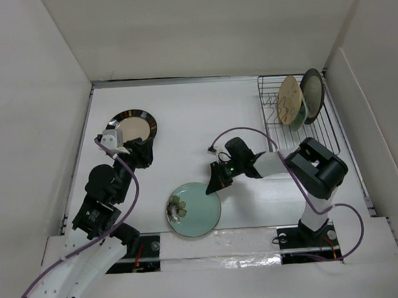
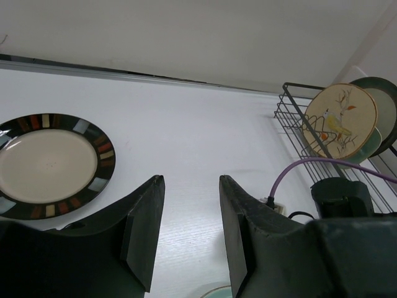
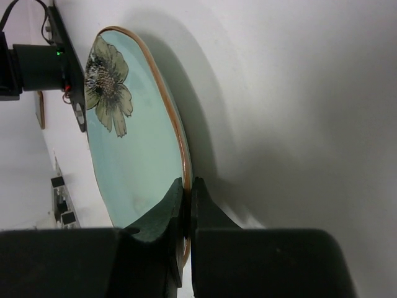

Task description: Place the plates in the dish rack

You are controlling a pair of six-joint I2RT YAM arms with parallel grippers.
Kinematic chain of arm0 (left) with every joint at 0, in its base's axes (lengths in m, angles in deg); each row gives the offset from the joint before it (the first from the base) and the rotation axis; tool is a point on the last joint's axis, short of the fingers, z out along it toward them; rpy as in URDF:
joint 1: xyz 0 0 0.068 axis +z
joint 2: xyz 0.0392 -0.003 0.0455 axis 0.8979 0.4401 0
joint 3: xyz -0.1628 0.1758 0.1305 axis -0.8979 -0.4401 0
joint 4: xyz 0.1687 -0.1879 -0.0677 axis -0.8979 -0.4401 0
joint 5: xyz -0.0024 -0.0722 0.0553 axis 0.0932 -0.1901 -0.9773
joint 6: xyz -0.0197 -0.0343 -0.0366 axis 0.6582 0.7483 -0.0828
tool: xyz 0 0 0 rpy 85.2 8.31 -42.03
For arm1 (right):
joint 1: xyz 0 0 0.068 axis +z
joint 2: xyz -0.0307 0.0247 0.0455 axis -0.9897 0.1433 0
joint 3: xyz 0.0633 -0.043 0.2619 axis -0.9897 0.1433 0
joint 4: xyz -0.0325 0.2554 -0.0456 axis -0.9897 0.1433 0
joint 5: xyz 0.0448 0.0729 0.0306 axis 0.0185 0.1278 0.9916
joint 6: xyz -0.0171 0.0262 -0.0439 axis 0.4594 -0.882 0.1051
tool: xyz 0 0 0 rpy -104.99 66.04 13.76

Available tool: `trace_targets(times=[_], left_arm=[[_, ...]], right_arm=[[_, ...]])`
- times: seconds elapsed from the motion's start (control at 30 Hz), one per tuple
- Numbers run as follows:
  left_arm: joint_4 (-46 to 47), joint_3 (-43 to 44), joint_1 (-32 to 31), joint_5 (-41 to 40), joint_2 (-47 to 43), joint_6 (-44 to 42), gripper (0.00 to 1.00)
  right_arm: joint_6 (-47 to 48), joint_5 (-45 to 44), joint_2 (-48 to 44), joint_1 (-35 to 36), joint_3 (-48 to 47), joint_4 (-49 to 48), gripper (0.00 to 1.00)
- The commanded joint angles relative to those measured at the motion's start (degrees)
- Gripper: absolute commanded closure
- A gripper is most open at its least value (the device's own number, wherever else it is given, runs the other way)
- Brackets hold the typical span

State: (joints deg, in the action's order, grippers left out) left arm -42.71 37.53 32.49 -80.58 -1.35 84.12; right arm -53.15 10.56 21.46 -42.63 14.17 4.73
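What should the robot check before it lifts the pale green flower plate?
1. Right gripper shut on the rim of the pale green flower-print plate: ok.
2. Grip deep enough not to slip: cannot tell.
3. Free prongs in the dark wire dish rack: ok, near end bare.
4. Left gripper open, apart from that plate: ok.
5. Purple cable out of the path: cannot tell.

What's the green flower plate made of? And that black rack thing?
The green flower plate looks like glazed ceramic: smooth and shiny, with a painted flower and brown rim. The rack seems thin dark metal wire, maybe coated; hard to tell.
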Motion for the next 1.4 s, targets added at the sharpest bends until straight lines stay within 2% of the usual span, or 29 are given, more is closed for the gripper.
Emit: trace_targets(times=[0.0,0.13,0.23,0.33,0.5,0.57,0.7,0.77,0.87,1.0,1.07,1.13,1.37], left_arm=[[2.1,0.2,0.2,-0.4,-0.9,-0.6,0.62],[2.6,0.1,0.2,0.1,-1.8,-0.6,0.62],[2.1,0.2,0.2,0.9,-1.6,-0.5,0.62],[2.5,0.1,0.2,1.4,-2.3,-0.5,0.62],[2.5,0.1,0.2,2.6,-3.2,-0.1,0.62],[2.6,-0.1,0.2,2.4,-3.5,0.0,0.62],[2.6,0.0,0.2,3.5,-3.7,0.1,0.62],[2.7,0.0,0.2,3.3,-3.7,0.1,0.62],[2.6,0.0,0.2,3.8,-3.3,0.3,0.62],[2.6,-0.1,0.2,3.6,-3.4,0.2,0.62],[2.6,-0.1,0.2,3.6,-3.5,0.2,0.62],[2.6,0.0,0.2,3.9,-3.5,0.2,0.62],[2.7,-0.1,0.2,3.9,-3.5,0.3,0.62]], right_arm=[[-3.2,1.1,-4.0,1.2,-2.0,-3.9,1.0],[-5.6,-6.1,-14.8,-0.4,-6.3,-5.7,1.0],[-9.5,-12.0,-18.8,-3.0,-8.5,-10.4,1.0],[-8.8,-19.3,-23.6,-7.0,-10.9,-10.0,1.0],[-4.2,-44.1,-31.0,-14.7,-15.7,-3.5,1.0],[-1.1,-57.3,-32.5,-16.7,-17.1,-2.0,1.0],[3.9,-71.7,-33.9,-20.5,-19.1,-3.2,1.0],[8.9,-80.6,-33.7,-21.2,-19.7,-4.6,1.0],[17.4,-88.8,-31.8,-21.2,-21.4,-7.5,1.0],[25.5,-95.5,-29.4,-21.2,-22.2,-9.8,1.0],[33.1,-97.7,-28.4,-21.2,-21.4,-14.8,1.0],[39.9,-98.9,-26.6,-21.2,-21.3,-19.4,1.0],[54.6,-100.4,-19.3,-21.7,-25.3,-24.4,1.0]])
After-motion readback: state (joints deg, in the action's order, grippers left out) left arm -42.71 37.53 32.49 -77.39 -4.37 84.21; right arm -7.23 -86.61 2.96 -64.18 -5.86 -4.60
